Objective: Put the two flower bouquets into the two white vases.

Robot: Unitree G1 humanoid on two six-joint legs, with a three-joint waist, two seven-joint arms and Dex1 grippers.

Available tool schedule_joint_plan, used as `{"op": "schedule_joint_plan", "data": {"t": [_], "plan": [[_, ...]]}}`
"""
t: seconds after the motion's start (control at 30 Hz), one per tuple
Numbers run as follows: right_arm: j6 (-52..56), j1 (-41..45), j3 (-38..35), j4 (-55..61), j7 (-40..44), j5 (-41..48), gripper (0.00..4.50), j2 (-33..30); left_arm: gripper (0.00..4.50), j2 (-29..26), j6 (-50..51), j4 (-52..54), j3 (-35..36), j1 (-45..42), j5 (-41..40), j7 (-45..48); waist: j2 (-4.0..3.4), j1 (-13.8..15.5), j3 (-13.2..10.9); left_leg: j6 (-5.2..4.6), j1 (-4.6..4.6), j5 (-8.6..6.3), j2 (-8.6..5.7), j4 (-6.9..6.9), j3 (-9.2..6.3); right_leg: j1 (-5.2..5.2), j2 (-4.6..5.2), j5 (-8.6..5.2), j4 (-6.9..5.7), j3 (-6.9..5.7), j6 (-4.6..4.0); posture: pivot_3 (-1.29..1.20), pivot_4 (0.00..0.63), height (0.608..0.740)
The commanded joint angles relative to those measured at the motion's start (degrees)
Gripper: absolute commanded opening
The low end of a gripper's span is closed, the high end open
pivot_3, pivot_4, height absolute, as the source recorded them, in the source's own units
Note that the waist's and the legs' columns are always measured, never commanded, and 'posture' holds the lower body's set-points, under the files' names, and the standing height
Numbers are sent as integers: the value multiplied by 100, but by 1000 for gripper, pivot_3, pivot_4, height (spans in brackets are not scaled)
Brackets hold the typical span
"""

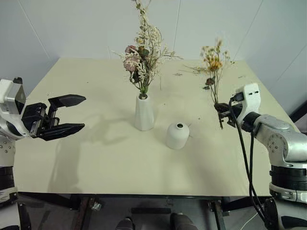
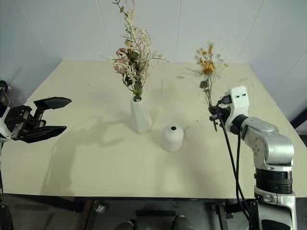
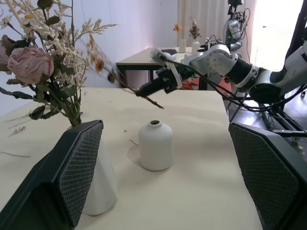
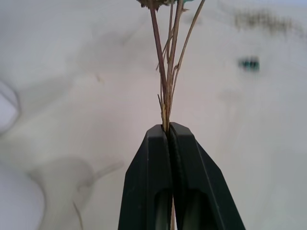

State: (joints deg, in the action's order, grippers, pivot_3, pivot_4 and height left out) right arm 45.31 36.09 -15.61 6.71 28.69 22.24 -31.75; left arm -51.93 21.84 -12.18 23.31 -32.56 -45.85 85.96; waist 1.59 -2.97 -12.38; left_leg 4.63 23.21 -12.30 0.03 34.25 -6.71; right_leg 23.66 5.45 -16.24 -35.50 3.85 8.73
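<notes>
Right hand is clamped tight on the stems of the thin yellow-orange sprig, and the wrist view shows the two black fingers pressed together with the stalks pinched right at their tips. That sprig leans far over toward the far edge, clear of the worktop, out at about three o'clock from the vases. Left hand hangs at nine o'clock, jaws spread wide and carrying nothing, well apart from everything. Nearest the robot, in the middle of the worktop, sits the short round vase, mouth up and empty, a small dark hole on top. Just beyond it at ten o'clock stands the tall tapered vase, and it is already filled: the big bouquet of dusty-pink blooms, white sprigs and green leaves rises out of its narrow mouth. Farther back, a few loose dried twigs lie near the far edge. So one bouquet looks done, and the step in hand looks like carrying the sprig across to the round vase. Next move, I'd judge, calls for swinging the sprig toward nine o'clock until the stem ends hang right over that small hole, bringing the stalks near vertical, then lowering gently before letting go. Tight target, thin springy stems, so a miss could nudge the vase.
</notes>
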Motion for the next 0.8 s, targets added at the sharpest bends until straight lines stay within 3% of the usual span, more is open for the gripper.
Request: {"op": "schedule_joint_plan", "data": {"t": [0.03,0.27,0.8], "plan": [[-1690,-245,-527,995,547,1023,28,956,4500,-56,-13,-158,-144,-314,44,226,-1,-16,-1,0,-1,0,1,-3,-2,1,-1,-1,0,-1,0,0,150,740],[-2075,-670,-70,1346,1103,1726,28,1492,4500,-19,-43,-332,-327,-523,70,282,0,-22,0,3,-7,2,6,-12,-3,0,-4,-4,-6,-2,1,0,150,740],[-3038,-479,932,19,1511,1087,28,1659,4500,-124,76,-382,-346,-554,39,341,0,-28,0,8,-14,7,7,-13,-4,2,-6,-7,-17,-2,-7,0,150,740]]}}
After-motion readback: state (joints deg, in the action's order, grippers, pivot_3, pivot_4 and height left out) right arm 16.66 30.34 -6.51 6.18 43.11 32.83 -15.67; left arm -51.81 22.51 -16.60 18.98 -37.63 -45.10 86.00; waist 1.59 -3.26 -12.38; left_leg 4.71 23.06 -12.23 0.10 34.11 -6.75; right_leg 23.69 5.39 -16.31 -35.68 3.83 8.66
